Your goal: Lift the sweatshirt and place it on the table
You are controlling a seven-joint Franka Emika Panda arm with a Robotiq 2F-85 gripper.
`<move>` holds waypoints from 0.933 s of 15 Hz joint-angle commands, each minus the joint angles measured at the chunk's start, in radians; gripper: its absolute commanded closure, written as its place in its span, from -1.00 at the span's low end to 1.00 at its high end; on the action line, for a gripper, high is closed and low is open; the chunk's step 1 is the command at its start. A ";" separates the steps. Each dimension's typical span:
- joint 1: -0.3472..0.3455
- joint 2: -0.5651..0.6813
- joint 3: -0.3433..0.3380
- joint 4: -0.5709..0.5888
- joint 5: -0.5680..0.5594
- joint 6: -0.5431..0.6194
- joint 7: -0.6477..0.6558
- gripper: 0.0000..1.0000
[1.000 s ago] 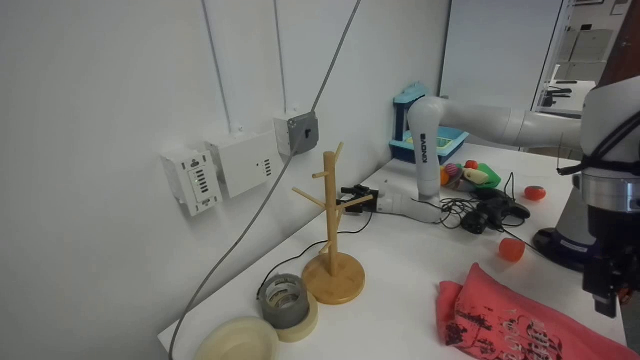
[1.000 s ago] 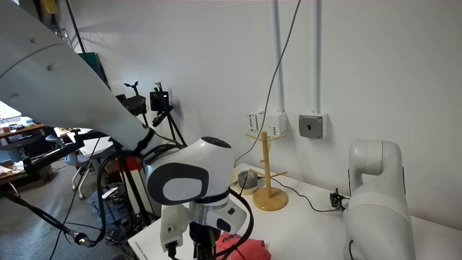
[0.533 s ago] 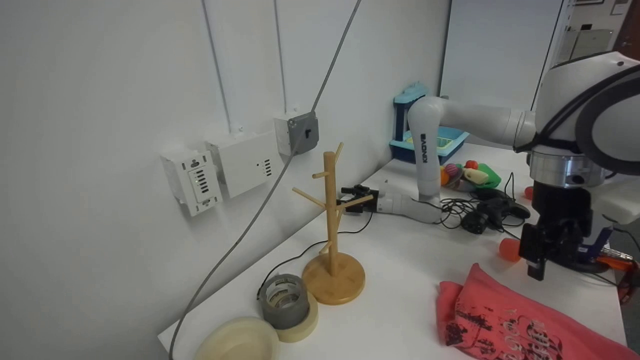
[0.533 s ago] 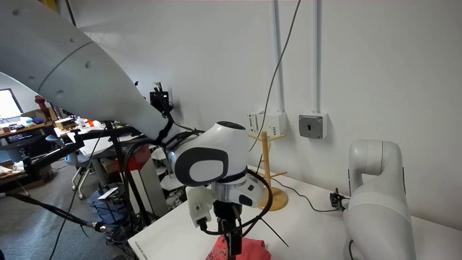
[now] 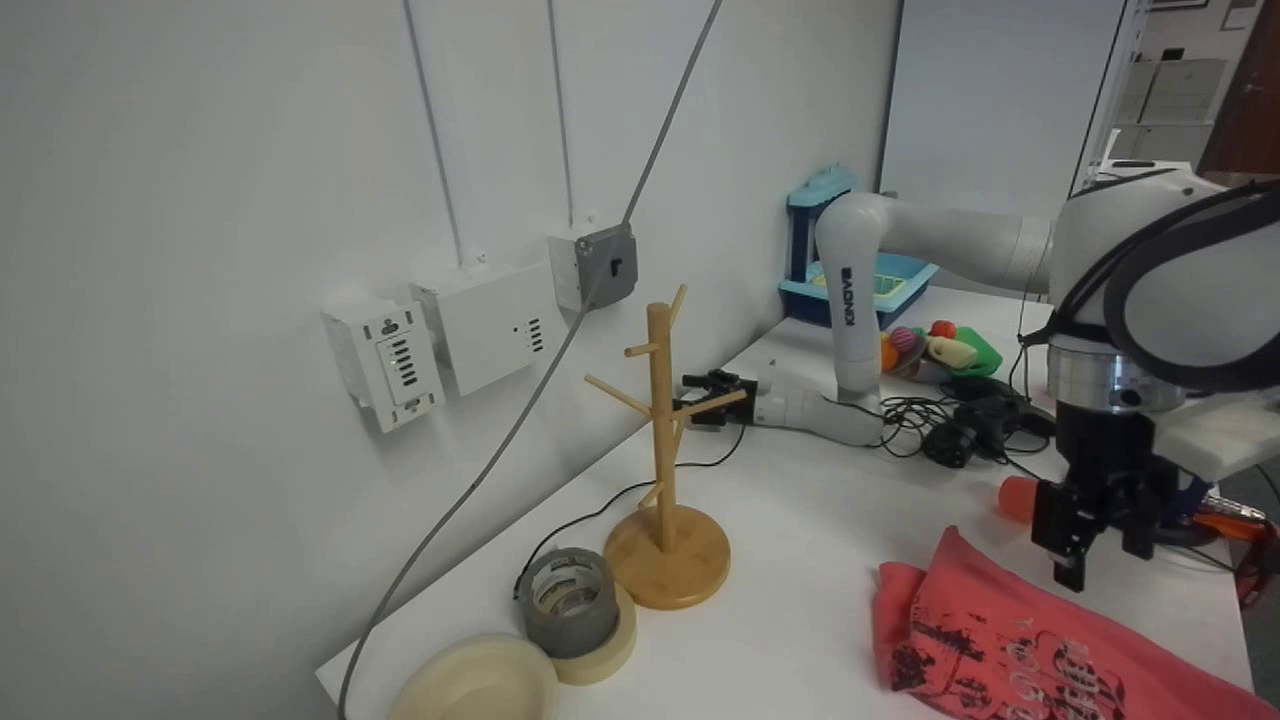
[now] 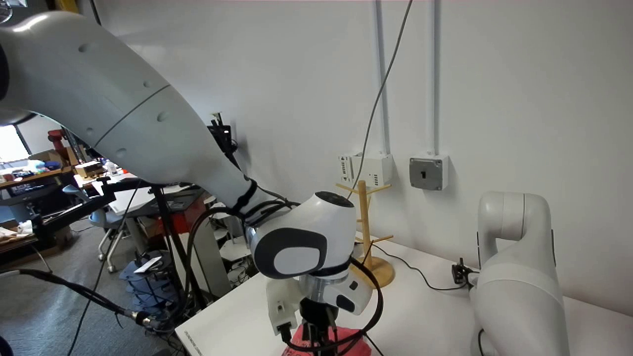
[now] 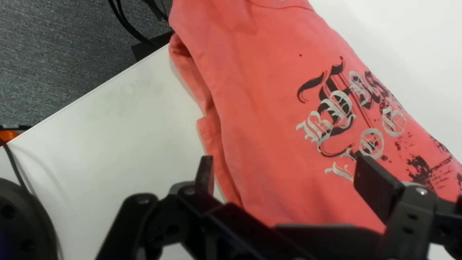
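A coral-red fabric sweatshirt [image 7: 270,108], printed with black and pale-grey lettering, lies on the flat white surface [image 5: 800,600], toward 4 o'clock in an exterior view. In the wrist view the black two-fingered hand [image 7: 287,173] shows at 6 o'clock, in front of it, fingers [image 7: 377,184] spread wide; whether they touch it, I cannot tell. From the sweatshirt in an exterior view, a short orange-red cylinder [image 5: 1015,498] sits toward 12 o'clock, partly behind the hand, and a brown wooden peg stand [image 5: 661,430] rises toward 10 o'clock. At the stand's 8 o'clock, a round grey tape roll [image 5: 585,635] rests on a cream tape roll [image 5: 612,660].
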 commanded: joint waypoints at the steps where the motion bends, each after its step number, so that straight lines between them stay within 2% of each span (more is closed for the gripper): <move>1: -0.044 0.046 0.030 0.029 0.122 -0.043 -0.111 -1.00; 5: -0.073 0.094 0.037 0.061 0.217 -0.081 -0.187 -1.00; 11: -0.065 0.169 0.009 0.089 0.167 -0.023 -0.157 -0.91; 12: -0.067 0.180 0.014 0.097 0.175 -0.021 -0.161 -0.80; 14: -0.072 0.200 0.028 0.113 0.191 -0.024 -0.170 -0.43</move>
